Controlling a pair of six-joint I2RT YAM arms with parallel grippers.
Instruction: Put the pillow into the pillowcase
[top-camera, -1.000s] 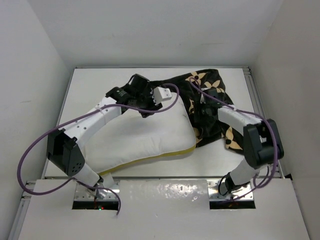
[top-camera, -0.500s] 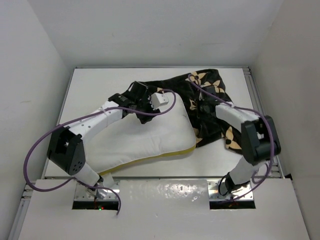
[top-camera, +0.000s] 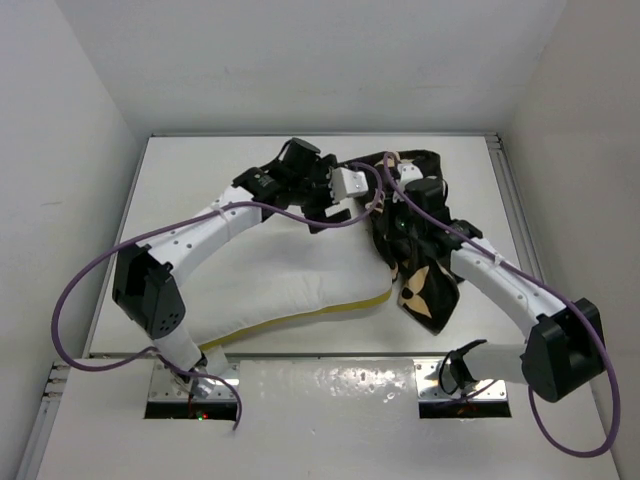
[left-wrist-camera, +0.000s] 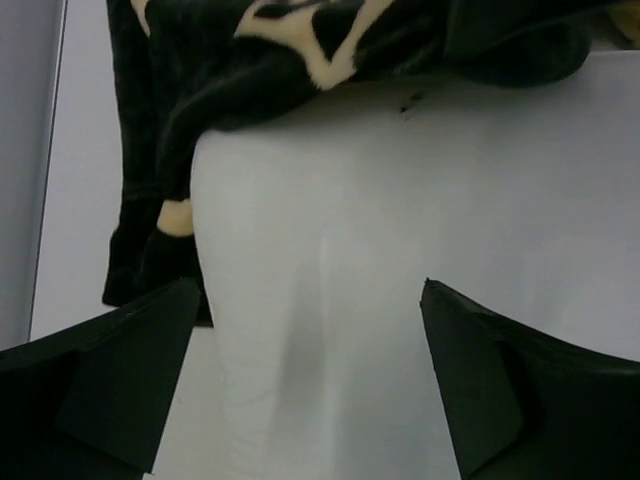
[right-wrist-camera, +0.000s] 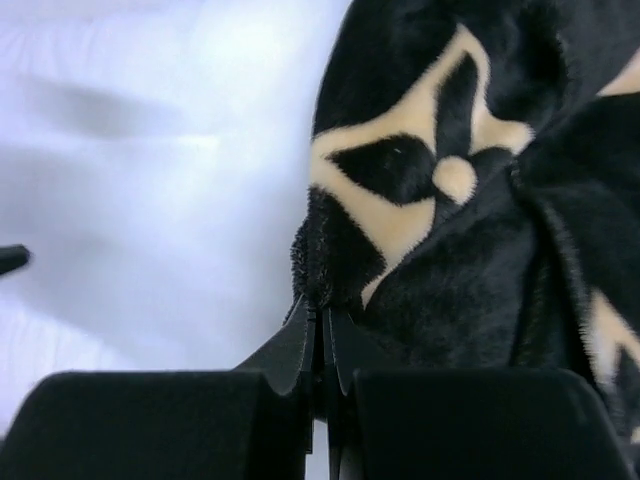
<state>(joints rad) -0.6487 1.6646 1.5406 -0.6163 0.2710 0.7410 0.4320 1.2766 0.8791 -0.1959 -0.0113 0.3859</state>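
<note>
The white pillow (top-camera: 285, 280) lies across the middle of the table, its yellow band along the near edge. The black pillowcase (top-camera: 425, 215) with beige flowers is bunched up against the pillow's right end. My left gripper (top-camera: 335, 212) hovers open over the pillow's far right corner. In the left wrist view its fingers (left-wrist-camera: 135, 375) stand wide apart around the gripper (left-wrist-camera: 311, 285), over the bare pillow (left-wrist-camera: 340, 230), with the pillowcase (left-wrist-camera: 290, 50) just beyond. My right gripper (right-wrist-camera: 322, 300) is shut on a fuzzy edge of the pillowcase (right-wrist-camera: 460, 260), next to the pillow (right-wrist-camera: 150, 190).
The white table (top-camera: 180, 180) is boxed in by walls on the left (top-camera: 60, 150), back and right. Purple cables (top-camera: 75, 290) loop off both arms; the right arm's elbow (top-camera: 565, 345) sticks out at the near right corner.
My left gripper opened wide and moved right toward the pillowcase. My right gripper closed on the pillowcase and bunched it toward the pillow, and the right elbow swung nearer and outward.
</note>
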